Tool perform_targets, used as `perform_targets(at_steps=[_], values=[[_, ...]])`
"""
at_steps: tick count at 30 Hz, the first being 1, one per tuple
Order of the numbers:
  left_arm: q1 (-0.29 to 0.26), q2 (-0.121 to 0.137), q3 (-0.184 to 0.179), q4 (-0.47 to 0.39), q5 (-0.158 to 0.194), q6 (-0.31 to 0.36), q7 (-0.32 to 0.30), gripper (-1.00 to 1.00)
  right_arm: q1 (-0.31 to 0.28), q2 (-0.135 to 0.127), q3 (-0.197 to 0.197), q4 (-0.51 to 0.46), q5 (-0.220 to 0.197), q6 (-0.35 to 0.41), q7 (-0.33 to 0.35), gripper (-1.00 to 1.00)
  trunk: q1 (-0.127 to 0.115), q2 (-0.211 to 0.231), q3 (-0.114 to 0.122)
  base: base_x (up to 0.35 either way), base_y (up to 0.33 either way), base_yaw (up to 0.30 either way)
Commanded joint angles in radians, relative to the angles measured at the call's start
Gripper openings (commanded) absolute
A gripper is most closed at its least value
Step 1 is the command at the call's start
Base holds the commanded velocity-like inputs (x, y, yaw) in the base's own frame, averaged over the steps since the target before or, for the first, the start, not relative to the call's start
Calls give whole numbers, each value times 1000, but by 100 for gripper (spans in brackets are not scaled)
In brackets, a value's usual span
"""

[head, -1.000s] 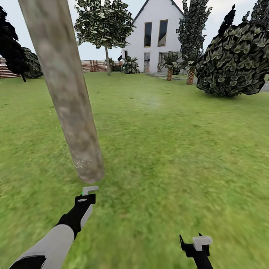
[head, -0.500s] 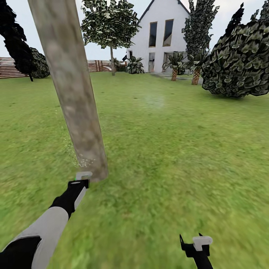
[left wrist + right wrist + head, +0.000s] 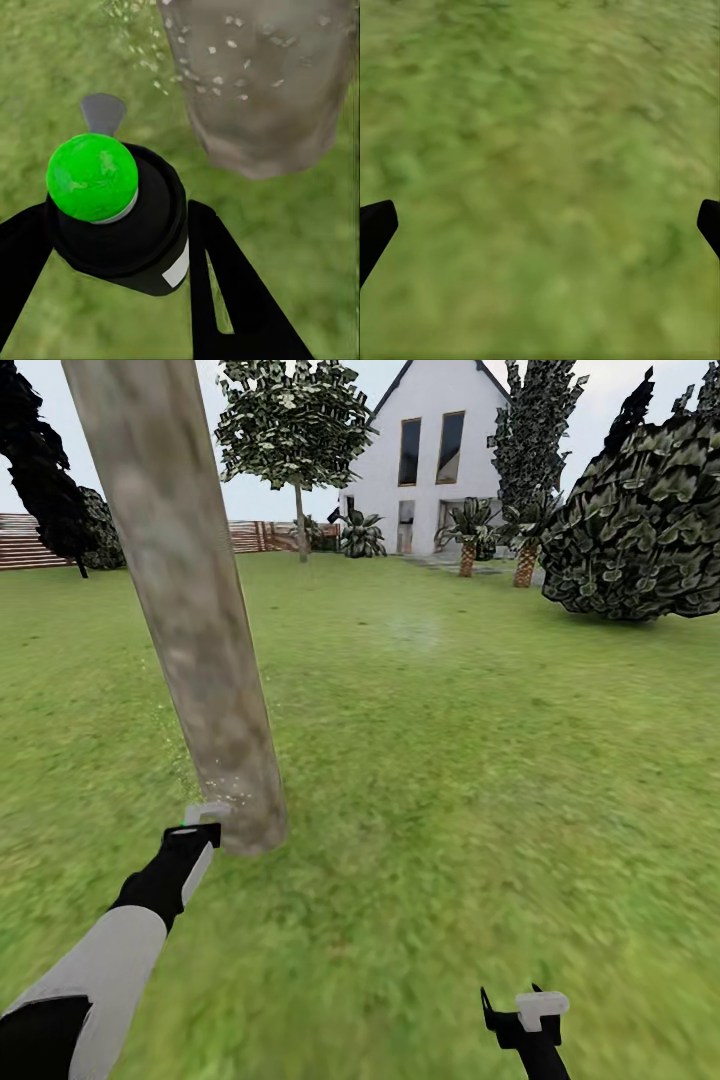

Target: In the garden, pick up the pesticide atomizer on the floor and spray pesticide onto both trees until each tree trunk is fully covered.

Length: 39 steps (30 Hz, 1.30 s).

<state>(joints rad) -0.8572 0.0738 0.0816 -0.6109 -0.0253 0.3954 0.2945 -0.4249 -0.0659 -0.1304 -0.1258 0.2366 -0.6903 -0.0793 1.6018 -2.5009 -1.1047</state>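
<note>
A thick grey-tan mottled tree trunk [image 3: 190,630] leans up from the grass at the left of the head view. My left gripper [image 3: 205,815] sits low against the left side of its base. It is shut on the pesticide atomizer [image 3: 124,240], a small black bottle with a white label and a round green top. The trunk's base [image 3: 262,90] stands just past the bottle. White specks of pesticide [image 3: 217,79] dot the bark and drift beside it [image 3: 228,796]. My right gripper [image 3: 528,1008] hangs open over bare grass, its fingertips [image 3: 375,229] wide apart.
Lawn [image 3: 450,760] stretches ahead to a white house [image 3: 430,450]. A big dark bush [image 3: 640,530] stands at the right, short palms [image 3: 467,535] near the house, a leafy tree [image 3: 295,420] far back, and a slat fence [image 3: 30,540] at the left.
My left arm has carried the atomizer forward and leftward, from in front of the trunk's base to its left side. The camera turned slightly. The right gripper has not moved.
</note>
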Motion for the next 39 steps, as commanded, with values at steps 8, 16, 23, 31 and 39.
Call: perform_targets(at_steps=[8, 16, 23, 31, 39], values=[[3, -93, -3, -71, -1, 72, -3, -100, 0, 0, 0, 0, 0, 0, 0, 100, 0, 0, 0, 187, 0, 0], [0, -11, -46, -70, -19, 83, -179, -100, 0, 0, 0, 0, 0, 0, 0, 100, 0, 0, 0, 20, 0, 0], [-7, -29, -136, -111, -15, 166, -183, -100, 0, 0, 0, 0, 0, 0, 0, 100, 0, 0, 0, 39, 0, 0], [-9, -28, -138, -113, -16, 173, -235, -100, 0, 0, 0, 0, 0, 0, 0, 100, 0, 0, 0, 43, 0, 0], [-7, 56, -118, -114, -11, 198, -276, -100, 0, 0, 0, 0, 0, 0, 0, 100, 0, 0, 0, 0, 0, 0]])
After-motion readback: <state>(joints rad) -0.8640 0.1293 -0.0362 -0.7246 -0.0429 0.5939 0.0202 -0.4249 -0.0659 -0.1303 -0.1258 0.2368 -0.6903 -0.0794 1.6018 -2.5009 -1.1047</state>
